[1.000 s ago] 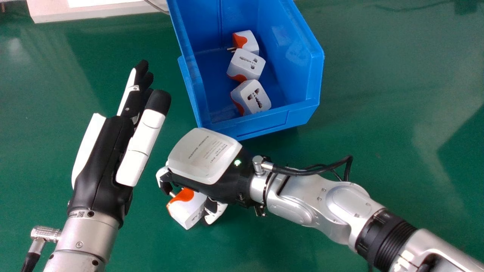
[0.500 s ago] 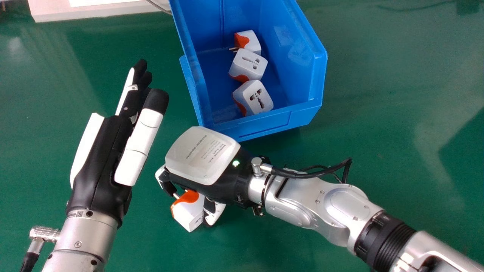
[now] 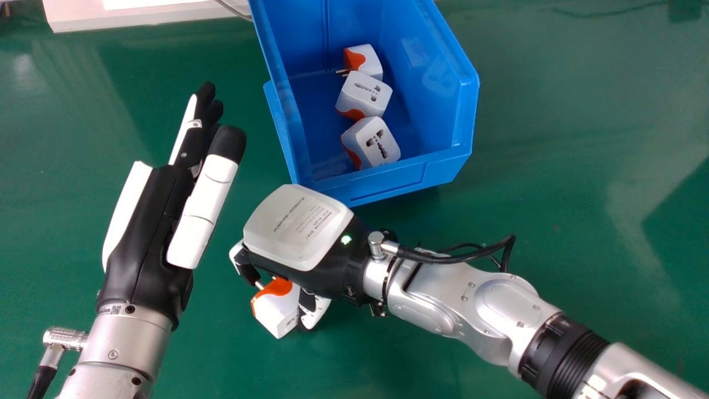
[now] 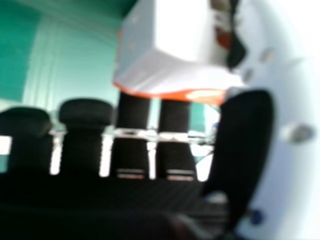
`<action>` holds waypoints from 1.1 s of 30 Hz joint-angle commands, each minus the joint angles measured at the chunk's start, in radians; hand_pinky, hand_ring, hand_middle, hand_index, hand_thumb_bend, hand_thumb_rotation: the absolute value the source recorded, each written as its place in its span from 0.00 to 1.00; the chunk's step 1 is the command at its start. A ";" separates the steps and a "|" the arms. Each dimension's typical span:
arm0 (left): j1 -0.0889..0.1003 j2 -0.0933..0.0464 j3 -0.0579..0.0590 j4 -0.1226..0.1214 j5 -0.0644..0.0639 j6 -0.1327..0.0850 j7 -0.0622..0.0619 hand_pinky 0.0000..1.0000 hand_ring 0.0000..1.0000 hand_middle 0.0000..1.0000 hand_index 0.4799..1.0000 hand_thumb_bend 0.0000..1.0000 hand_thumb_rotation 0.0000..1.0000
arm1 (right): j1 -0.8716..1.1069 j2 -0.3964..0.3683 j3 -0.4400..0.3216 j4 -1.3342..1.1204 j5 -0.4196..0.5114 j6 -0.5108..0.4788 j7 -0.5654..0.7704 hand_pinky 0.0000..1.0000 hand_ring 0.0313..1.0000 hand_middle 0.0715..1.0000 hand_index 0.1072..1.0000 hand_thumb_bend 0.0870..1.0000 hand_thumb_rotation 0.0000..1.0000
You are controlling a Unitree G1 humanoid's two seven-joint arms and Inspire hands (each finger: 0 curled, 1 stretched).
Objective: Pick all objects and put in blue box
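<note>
My right hand (image 3: 299,227) is in front of the blue box (image 3: 388,185), back of the palm up, its curled fingers and thumb round a white and orange plug adapter (image 3: 276,310). In the right hand view the adapter (image 4: 185,45) lies between the fingers and thumb of my right hand (image 4: 245,150). Inside the box, three similar adapters rest in a row: a near one (image 3: 376,145), a middle one (image 3: 364,94) and a far one (image 3: 365,60). My left hand (image 3: 149,233) stays left of the box, fingers straight, holding nothing.
The green table (image 3: 565,155) extends on both sides of the box. A white object (image 3: 138,18) lies at the back left, with a grey cable (image 3: 232,10) between it and the box. A black cable (image 3: 471,255) loops above the right forearm.
The held adapter has tilted slightly in my right hand and shifted a little to the right. My left hand has moved up slightly in the view.
</note>
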 commanded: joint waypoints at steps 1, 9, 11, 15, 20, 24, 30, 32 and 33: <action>-0.008 0.004 0.007 -0.008 -0.008 -0.013 -0.006 0.98 1.00 1.00 1.00 0.83 1.00 | 0.019 -0.008 -0.023 -0.047 0.027 0.007 0.038 0.03 0.04 0.08 0.41 0.47 0.12; -0.020 0.007 0.017 0.011 -0.010 -0.017 -0.013 0.98 1.00 1.00 1.00 0.82 1.00 | 0.110 -0.020 -0.114 -0.261 0.124 0.097 0.237 0.14 0.16 0.25 0.43 0.47 0.06; -0.025 0.010 0.022 0.016 -0.012 -0.016 -0.015 0.98 1.00 1.00 1.00 0.82 1.00 | 0.147 -0.027 -0.137 -0.343 0.142 0.134 0.294 0.14 0.15 0.27 0.42 0.47 0.05; -0.031 0.011 0.027 0.018 -0.012 -0.013 -0.017 0.98 1.00 1.00 1.00 0.81 1.00 | 0.192 -0.057 -0.150 -0.442 0.116 0.147 0.301 0.10 0.11 0.20 0.42 0.48 0.08; -0.040 0.012 0.032 0.029 -0.014 -0.014 -0.020 0.98 1.00 1.00 1.00 0.81 1.00 | 0.275 -0.098 -0.172 -0.550 0.066 0.145 0.221 0.16 0.17 0.26 0.41 0.47 0.08; -0.047 0.013 0.039 0.039 -0.016 -0.017 -0.024 0.98 1.00 1.00 1.00 0.81 1.00 | 0.330 -0.110 -0.191 -0.594 0.036 0.136 0.130 0.23 0.24 0.34 0.43 0.46 0.05; -0.058 0.014 0.050 0.059 -0.019 -0.025 -0.033 0.98 1.00 1.00 1.00 0.82 1.00 | 0.413 -0.123 -0.246 -0.713 0.090 0.151 0.179 0.27 0.30 0.40 0.43 0.46 0.03; -0.063 0.014 0.052 0.063 -0.020 -0.024 -0.034 0.98 1.00 1.00 1.00 0.82 1.00 | 0.442 -0.132 -0.267 -0.767 0.104 0.169 0.219 0.29 0.32 0.42 0.42 0.45 0.02; -0.066 0.015 0.054 0.067 -0.022 -0.025 -0.036 0.98 1.00 1.00 1.00 0.82 1.00 | 0.457 -0.141 -0.280 -0.800 0.099 0.174 0.231 0.29 0.32 0.42 0.42 0.45 0.02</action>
